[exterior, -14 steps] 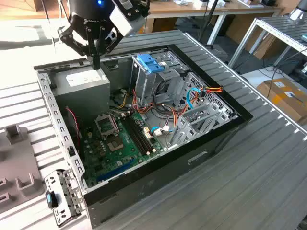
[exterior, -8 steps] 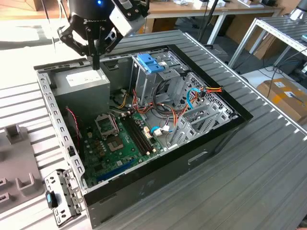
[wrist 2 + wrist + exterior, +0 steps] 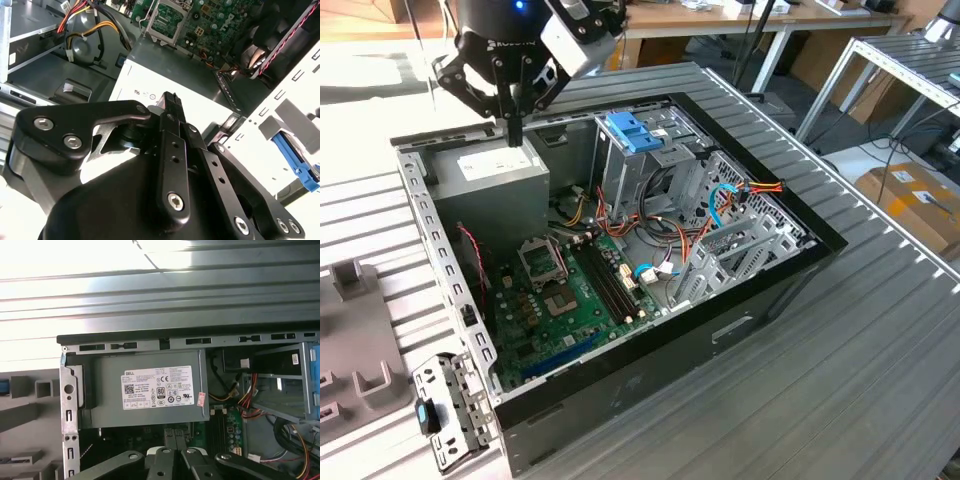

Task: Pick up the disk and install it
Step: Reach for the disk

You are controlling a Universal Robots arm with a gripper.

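Table (image 3: 860,330): ribbed metal, carrying the case.
Metal bracket (image 3: 455,410): perforated, lying at the case's nearest corner on the exterior view's left, with a small dark-and-blue tab (image 3: 425,415) on it.
Grey fixture (image 3: 355,340): outside the case on the exterior view's left, just beside the slotted case wall.
Case (image 3: 720,330): black, lid off, inside open upward.
Motherboard (image 3: 555,300): green, flat on the case floor, in the nearer half.
Wires (image 3: 700,235): red, orange and yellow, strung across the middle, with a thin blue cable (image 3: 720,205) curving among them.
Power supply (image 3: 485,185): grey box with a white label, in the far corner on the exterior view's left.
Gripper (image 3: 510,130): clenched, fingertips pressed together with nothing between them, pointing down over the power supply's labelled top; touching or just above, cannot tell.
Drive cage (image 3: 670,165): grey metal, beside the power supply toward the exterior view's right.
Blue frame (image 3: 635,130): bright plastic, seated in the cage's top, well apart from the gripper.
Blue strip (image 3: 295,160): in the second wrist view, a notched plastic edge beyond the pale slotted case wall.
Disk: not in the gripper; dark body hidden, so cannot tell whether the blue frame or the blue strip belongs to it.
Background: desks (image 3: 770,20) and a cardboard box (image 3: 920,200) beyond the table.
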